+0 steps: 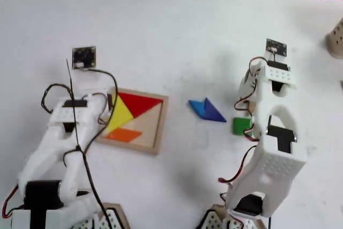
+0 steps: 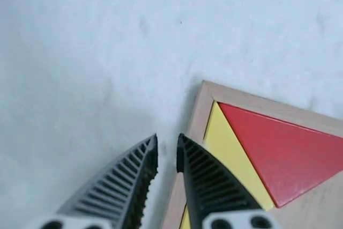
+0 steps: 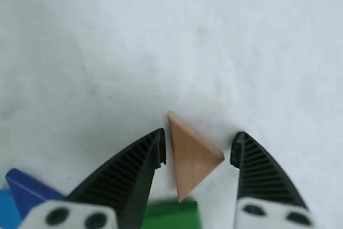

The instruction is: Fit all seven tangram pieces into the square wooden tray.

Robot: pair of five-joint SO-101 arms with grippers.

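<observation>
tan wooden triangle (image 3: 190, 156) flat on the white table (image 3: 161, 36), bracketed by the right gripper (image 3: 199, 146): spread wide, one finger (image 3: 134, 170) just off a slanted edge, the other near a corner, nothing clamped yet. green square (image 3: 172, 213) just in front of that triangle, touching or nearly so; cannot tell which. dark blue piece (image 3: 27, 189) and a lighter blue piece (image 1: 197, 106) butted together or overlapping, lying between tray and green square as seen from above.

square wooden tray (image 1: 162, 124) partly filled: red triangle (image 1: 140, 103), yellow triangle (image 1: 120, 115) and orange piece (image 1: 123, 135) seated, bare wood beside them. four pieces outside, by this count.

left gripper (image 2: 167, 144) at the tray's rim by the yellow triangle, almost closed, thin gap only, empty.

hazards, as judged:
- closing on edges that are not parallel: likely to wedge the tan triangle forward or spin it rather than hold it.
- thin piece flat on the table: easy to close above it, or to lift one corner only.
- green square close by: liable to get shoved or dragged along.
- left gripper so near the rim: prone to bumping the tray, shifting it and unseating fitted pieces; also crowding the approach for placement.
- tilted carry: poor fit against seated pieces, riding up on a neighbour.
</observation>
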